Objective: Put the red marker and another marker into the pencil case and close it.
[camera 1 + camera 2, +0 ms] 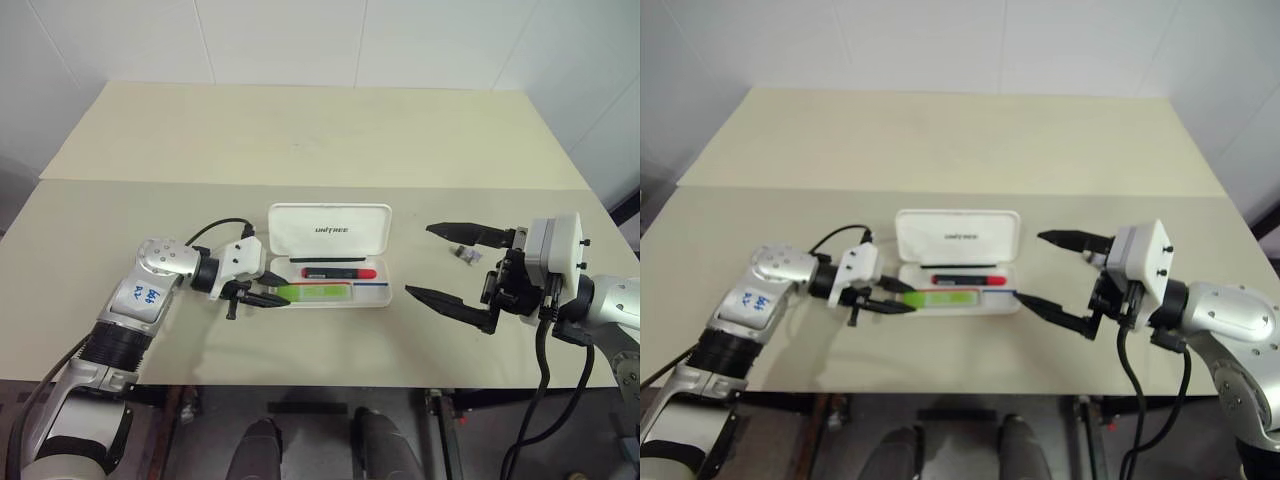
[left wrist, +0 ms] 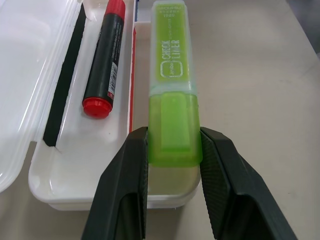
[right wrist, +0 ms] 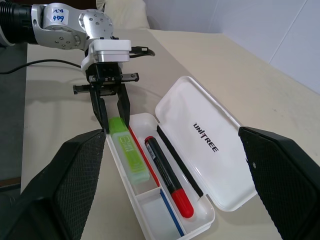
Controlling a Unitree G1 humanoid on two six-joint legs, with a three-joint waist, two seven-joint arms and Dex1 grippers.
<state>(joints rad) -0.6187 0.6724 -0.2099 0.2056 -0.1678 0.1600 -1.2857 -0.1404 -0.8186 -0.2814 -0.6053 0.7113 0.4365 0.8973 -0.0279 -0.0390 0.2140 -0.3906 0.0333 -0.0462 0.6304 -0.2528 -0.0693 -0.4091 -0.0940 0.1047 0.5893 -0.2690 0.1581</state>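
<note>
White wall panels back a beige table. Left gripper pinches the green marker over the open pencil case, red marker just beyond; right gripper spread wide, empty.

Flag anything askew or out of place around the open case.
Nothing is damaged or spilled. The lime-green marker is not seated yet: it lies over the front edge of the white hinged plastic case, gripped by the left end effector.
</note>
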